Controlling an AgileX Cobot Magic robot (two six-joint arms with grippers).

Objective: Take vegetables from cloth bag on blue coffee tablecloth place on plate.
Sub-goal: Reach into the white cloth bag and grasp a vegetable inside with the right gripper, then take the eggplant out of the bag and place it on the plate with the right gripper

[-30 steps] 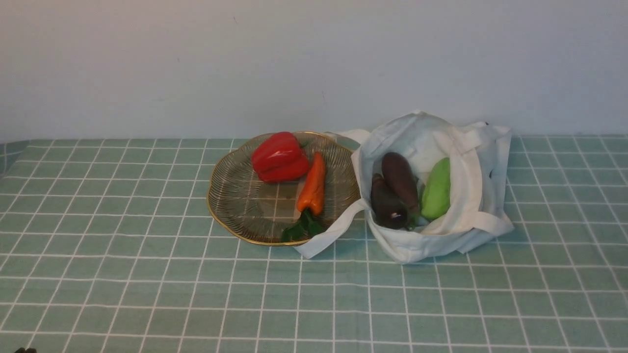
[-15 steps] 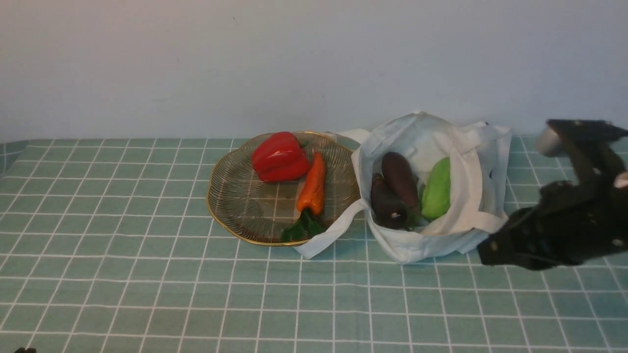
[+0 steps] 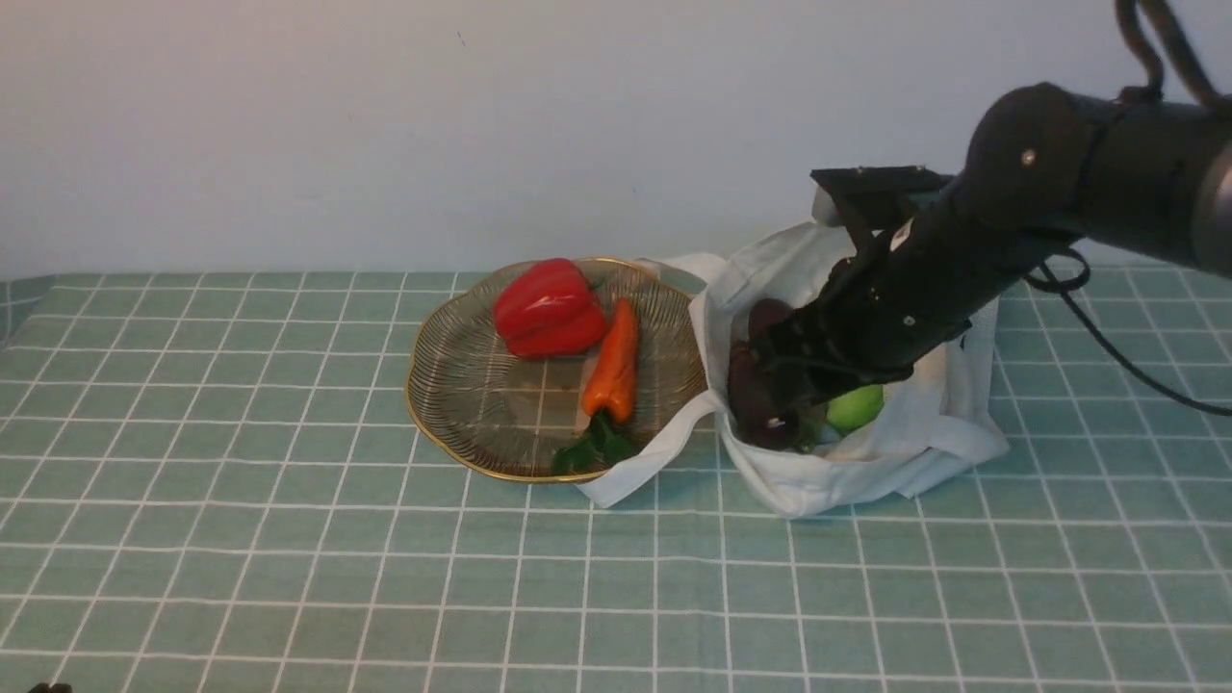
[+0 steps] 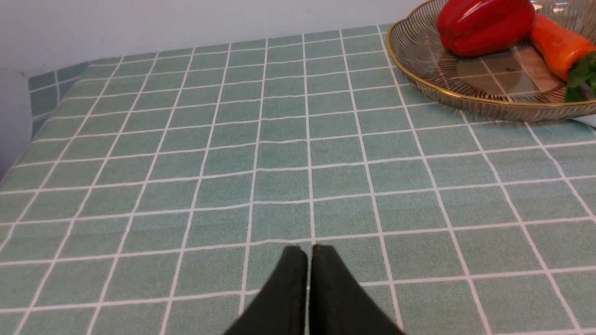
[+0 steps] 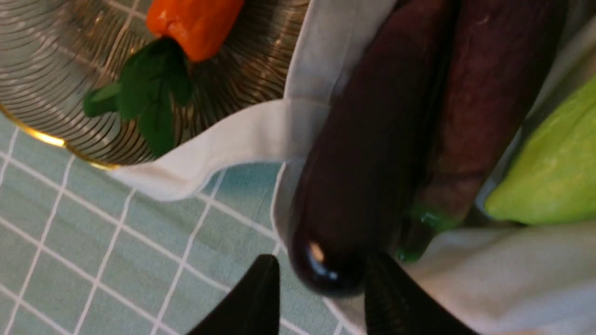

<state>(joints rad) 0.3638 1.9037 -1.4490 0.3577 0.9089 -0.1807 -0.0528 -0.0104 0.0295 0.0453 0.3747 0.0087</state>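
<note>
1. Left hand (image 4: 309, 258): fingers pressed together, low over the tablecloth (image 4: 233, 153), well apart from the plate.
2. Plate (image 3: 433, 423): holds a red pepper (image 3: 549, 308) and an orange vegetable (image 3: 613, 361) with green leaves.
3. Cloth bag (image 3: 866, 472), just right of the plate: holds a slim dark eggplant (image 5: 368, 153), a fatter eggplant (image 5: 484, 93) and a light-green vegetable (image 5: 549, 172).
4. Right hand (image 5: 323, 267): fingers apart, still above the slim dark eggplant's rounded end.

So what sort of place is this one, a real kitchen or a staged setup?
Probably a staged lab tabletop, not a kitchen: a checked tablecloth meets a bare white wall, with a glass plate and a cloth bag holding toy-like vegetables.
</note>
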